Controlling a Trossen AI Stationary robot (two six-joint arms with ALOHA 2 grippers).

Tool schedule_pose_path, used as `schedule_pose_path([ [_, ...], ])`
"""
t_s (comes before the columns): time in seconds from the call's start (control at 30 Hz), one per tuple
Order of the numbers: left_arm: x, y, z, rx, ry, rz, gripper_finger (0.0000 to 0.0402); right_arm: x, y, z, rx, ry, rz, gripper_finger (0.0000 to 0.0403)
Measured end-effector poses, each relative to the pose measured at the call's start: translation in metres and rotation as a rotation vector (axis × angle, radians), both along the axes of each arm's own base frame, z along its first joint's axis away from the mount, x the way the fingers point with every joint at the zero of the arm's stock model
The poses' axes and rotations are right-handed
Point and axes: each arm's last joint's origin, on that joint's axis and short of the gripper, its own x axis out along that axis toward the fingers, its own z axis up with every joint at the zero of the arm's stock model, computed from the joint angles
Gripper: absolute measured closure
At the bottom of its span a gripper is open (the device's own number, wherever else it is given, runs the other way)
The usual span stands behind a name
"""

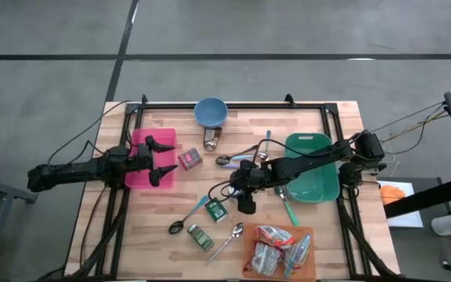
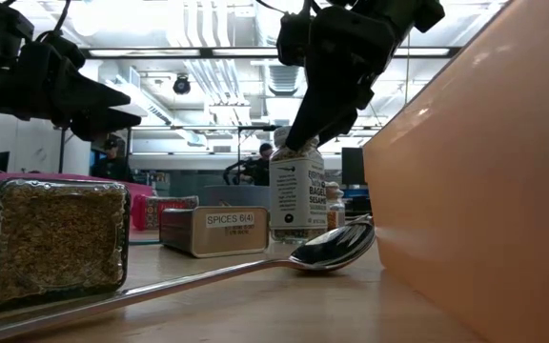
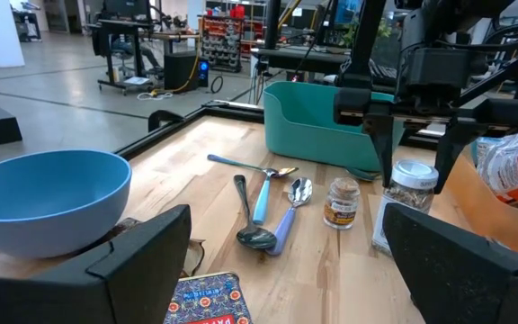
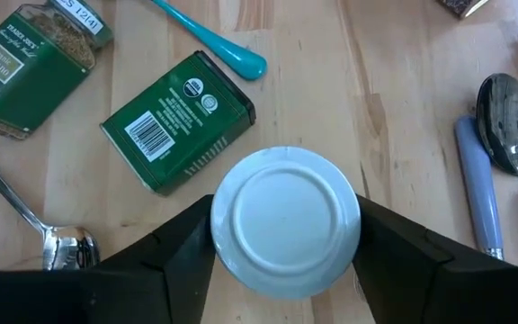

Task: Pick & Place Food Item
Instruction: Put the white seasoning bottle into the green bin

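Observation:
The food item here is a clear spice jar (image 2: pixel 296 200) with a white lid (image 4: pixel 286 220). It stands upright on its base in the middle of the table. My right gripper (image 4: pixel 286 247) comes down over it from the table's right side and is shut on its top; the left wrist view shows this gripper (image 3: pixel 421 112) above the jar (image 3: pixel 401 207). My left gripper (image 1: pixel 167 160) waits open at the table's left, level above a pink tray (image 1: pixel 141 174), holding nothing. My right gripper pinches the jar's white lid at its rim (image 4: pixel 218 225) between its two fingers (image 4: pixel 174 256), one on each opposite side. The fingers slant down from above and from the table's right. The jar stays upright with its base on the table.
A green tin (image 4: pixel 178 121), a green-labelled oregano jar (image 4: pixel 34 54) and several spoons (image 4: pixel 497 135) lie close around the jar. A teal bin (image 1: pixel 312 184) stands at the right, an orange tray of snack packets (image 1: pixel 276 251) at the near right, and a blue bowl (image 1: pixel 210 112) at the far edge.

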Motion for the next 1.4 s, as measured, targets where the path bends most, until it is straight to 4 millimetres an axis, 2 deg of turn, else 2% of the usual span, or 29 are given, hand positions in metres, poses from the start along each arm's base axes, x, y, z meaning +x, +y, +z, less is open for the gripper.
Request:
schedule_pose_path([
  [0.13, 0.0, 0.0, 0.0, 0.0, 0.0, 0.0, 0.003, 0.0, 0.0, 0.0, 0.0, 0.0, 0.0, 0.0201],
  [0.47, 0.0, 0.0, 0.0, 0.0, 0.0, 0.0, 0.003, 0.0, 0.0, 0.0, -0.001, 0.0, 0.003, 0.0189],
  [0.67, 0.0, 0.0, 0.0, 0.0, 0.0, 0.0, 0.003, 0.0, 0.0, 0.0, -0.001, -0.003, 0.004, 0.0201],
  [0.9, 0.0, 0.0, 0.0, 0.0, 0.0, 0.0, 0.003, 0.0, 0.003, 0.004, -0.001, -0.023, 0.009, 0.0197],
  [1.17, 0.0, 0.0, 0.0, 0.0, 0.0, 0.0, 0.003, -0.003, 0.004, 0.014, -0.031, -0.059, 0.005, 0.0202],
  [1.4, 0.0, 0.0, 0.0, 0.0, 0.0, 0.0, 0.003, -0.009, 0.002, 0.032, -0.048, -0.109, -0.011, 0.0202],
])
